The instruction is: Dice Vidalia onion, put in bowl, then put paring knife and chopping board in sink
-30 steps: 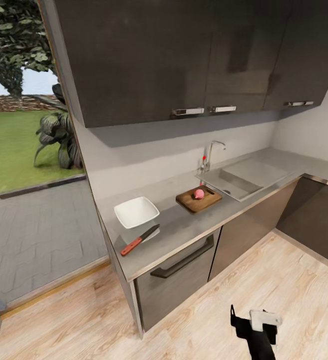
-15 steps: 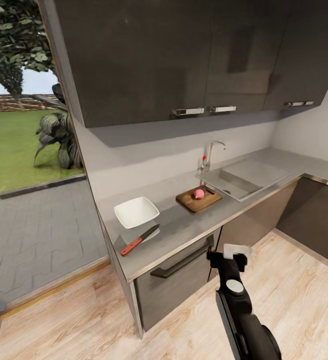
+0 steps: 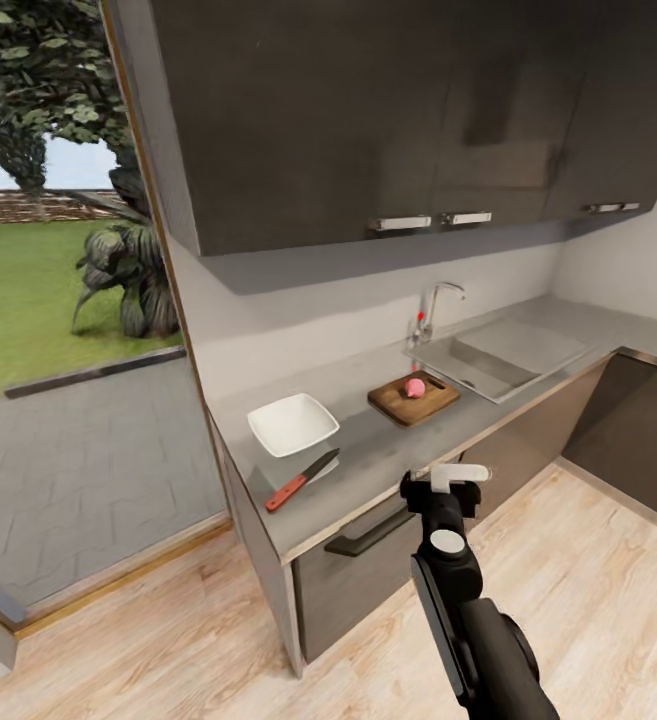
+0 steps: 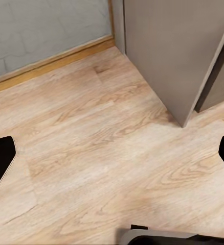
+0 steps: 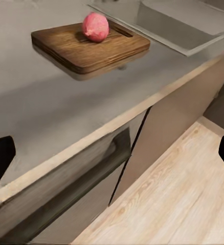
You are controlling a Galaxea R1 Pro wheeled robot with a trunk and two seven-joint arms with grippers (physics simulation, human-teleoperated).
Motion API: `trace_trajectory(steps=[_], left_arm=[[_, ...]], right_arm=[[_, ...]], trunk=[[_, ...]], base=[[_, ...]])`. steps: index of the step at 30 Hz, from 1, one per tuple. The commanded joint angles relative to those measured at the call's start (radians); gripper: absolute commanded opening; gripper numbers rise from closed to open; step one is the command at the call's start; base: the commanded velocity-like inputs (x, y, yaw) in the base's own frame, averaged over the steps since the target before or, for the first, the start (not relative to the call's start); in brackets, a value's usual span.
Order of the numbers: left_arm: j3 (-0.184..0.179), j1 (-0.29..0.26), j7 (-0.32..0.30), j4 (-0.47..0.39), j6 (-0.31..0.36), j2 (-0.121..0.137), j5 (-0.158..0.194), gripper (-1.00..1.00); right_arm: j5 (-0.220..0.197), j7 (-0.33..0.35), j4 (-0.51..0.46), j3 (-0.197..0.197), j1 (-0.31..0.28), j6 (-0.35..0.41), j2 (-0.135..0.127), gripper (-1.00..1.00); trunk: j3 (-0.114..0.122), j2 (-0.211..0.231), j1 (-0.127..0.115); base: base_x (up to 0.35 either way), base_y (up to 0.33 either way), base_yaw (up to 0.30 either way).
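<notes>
Your right gripper [image 3: 446,478] hangs with fingers spread, holding nothing. The paring knife [image 3: 302,479] is slim and light; take its red handle, never the blade.

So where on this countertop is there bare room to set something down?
Bare countertop runs between the paring knife and the chopping board, along the front edge. Another strip lies behind the bowl toward the wall. It is tighter where the knife lies just in front of the bowl, and where the board, carrying the Vidalia onion, nears the sink.
</notes>
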Motion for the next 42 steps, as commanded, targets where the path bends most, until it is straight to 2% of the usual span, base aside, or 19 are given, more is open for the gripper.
trace_trajectory(steps=[1, 4, 25, 42], left_arm=[[-0.007, -0.001, 0.004, -0.001, -0.003, 0.002, 0.010, 1.00], [-0.007, -0.001, 0.004, -0.001, -0.002, 0.002, 0.010, 1.00], [-0.007, -0.001, 0.004, 0.006, -0.001, 0.000, 0.010, 1.00], [-0.007, -0.001, 0.004, 0.017, -0.001, -0.001, 0.010, 1.00]], right_arm=[[0.008, -0.001, -0.001, 0.006, -0.001, 0.009, 0.000, 1.00], [0.006, -0.001, 0.002, 0.021, -0.001, 0.010, 0.000, 1.00], [0.003, 0.002, 0.008, 0.022, -0.001, 0.010, 0.000, 1.00], [0.002, 0.005, 0.012, 0.022, -0.001, 0.008, 0.000, 1.00]], trunk=[[-0.002, -0.002, 0.001], [-0.002, -0.002, 0.001], [-0.002, -0.002, 0.001], [-0.002, -0.002, 0.001]], base=[[0.000, 0.296, 0.000], [0.000, 0.298, 0.000], [0.005, 0.300, 0.000], [0.155, 0.213, 0.000]])
